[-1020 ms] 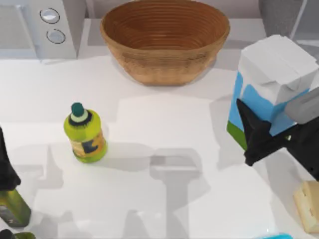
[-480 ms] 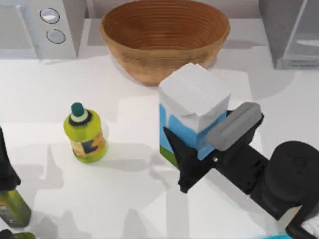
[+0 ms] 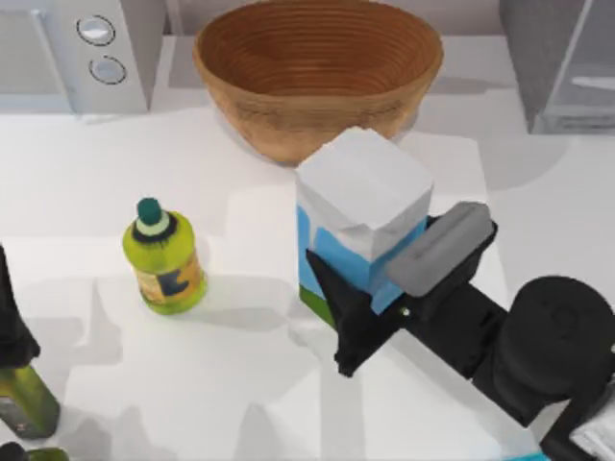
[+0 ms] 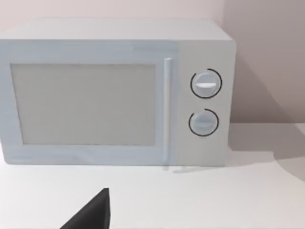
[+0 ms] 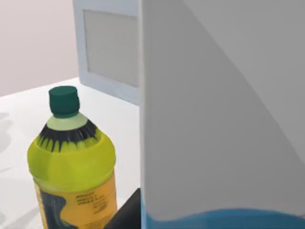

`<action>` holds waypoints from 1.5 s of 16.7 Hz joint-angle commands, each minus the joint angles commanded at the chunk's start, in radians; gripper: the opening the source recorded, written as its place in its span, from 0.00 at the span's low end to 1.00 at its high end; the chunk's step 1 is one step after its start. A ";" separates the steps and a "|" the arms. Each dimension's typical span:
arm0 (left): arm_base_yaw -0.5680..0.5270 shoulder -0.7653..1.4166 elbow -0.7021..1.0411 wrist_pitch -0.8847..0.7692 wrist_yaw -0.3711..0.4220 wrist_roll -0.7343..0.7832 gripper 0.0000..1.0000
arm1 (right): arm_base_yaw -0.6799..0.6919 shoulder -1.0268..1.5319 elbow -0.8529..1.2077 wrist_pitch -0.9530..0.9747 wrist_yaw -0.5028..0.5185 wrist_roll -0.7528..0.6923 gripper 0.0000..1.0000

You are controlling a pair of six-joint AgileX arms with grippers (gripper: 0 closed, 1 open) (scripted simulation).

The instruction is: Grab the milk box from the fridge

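Observation:
The milk box [image 3: 360, 192], a white-topped carton with blue and green sides, stands upright near the middle of the table, in front of the basket. My right gripper [image 3: 384, 277] is shut on its lower part, with one dark finger on the near side. In the right wrist view the milk box [image 5: 219, 119] is very close. The fridge [image 3: 534, 38], dark grey with a pale glassy door panel [image 3: 591, 67], is at the far right corner, well apart from the carton. My left gripper [image 3: 10, 322] is parked at the left edge.
A woven basket [image 3: 317, 67] sits at the back centre. A light grey microwave [image 3: 77, 48] [image 4: 114, 90] is at the back left. A yellow-green bottle [image 3: 163, 254] [image 5: 71, 162] stands left of the carton. An olive bottle [image 3: 24, 399] is at the front left.
My right gripper carried the milk box from the right side by the fridge leftward to the table's middle, with only a small further shift left in the last half second. The left arm stayed still.

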 joint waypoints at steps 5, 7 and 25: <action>0.000 0.000 0.000 0.000 0.000 0.000 1.00 | -0.003 0.162 0.095 0.033 0.000 0.000 0.00; 0.000 0.000 0.000 0.000 0.000 0.000 1.00 | -0.003 0.231 0.148 0.057 -0.002 0.003 0.00; 0.000 0.000 0.000 0.000 0.000 0.000 1.00 | -0.006 0.289 0.212 0.087 -0.003 -0.001 0.83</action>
